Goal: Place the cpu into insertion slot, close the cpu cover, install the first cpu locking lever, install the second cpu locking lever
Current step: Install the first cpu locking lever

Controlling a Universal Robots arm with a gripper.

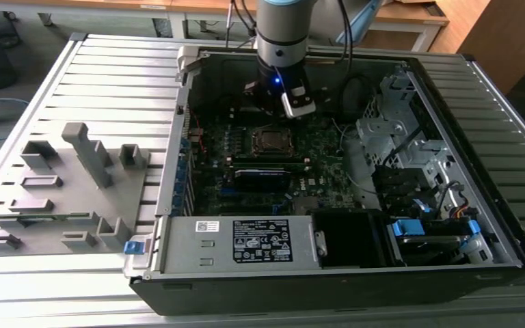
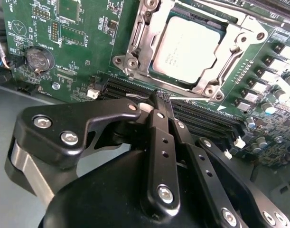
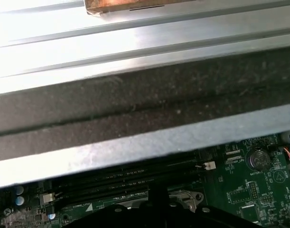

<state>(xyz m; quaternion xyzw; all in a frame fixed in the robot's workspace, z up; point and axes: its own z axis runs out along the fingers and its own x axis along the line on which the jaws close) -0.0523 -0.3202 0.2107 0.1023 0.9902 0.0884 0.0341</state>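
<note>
The cpu (image 2: 190, 47), a silver-grey square chip, lies in the insertion slot (image 1: 270, 140) on the green motherboard. The shiny cpu cover (image 2: 140, 35) lies flat around the chip and frames it. A thin metal lever rod (image 2: 230, 10) runs along one side of the socket. My gripper (image 2: 160, 98) hovers above the memory slots beside the socket. Its black fingers (image 2: 156, 137) are pressed together with nothing between them. In the exterior view the gripper (image 1: 283, 104) hangs inside the open computer case, just behind the socket.
Black memory slots (image 2: 201, 118) lie between gripper and socket. A coin battery (image 2: 38, 58) sits on the board. The case holds a power supply (image 1: 235, 240), a drive cage (image 1: 399, 137) and a long black module (image 1: 262, 179). A grey fixture (image 1: 71, 184) stands on the exterior view's left.
</note>
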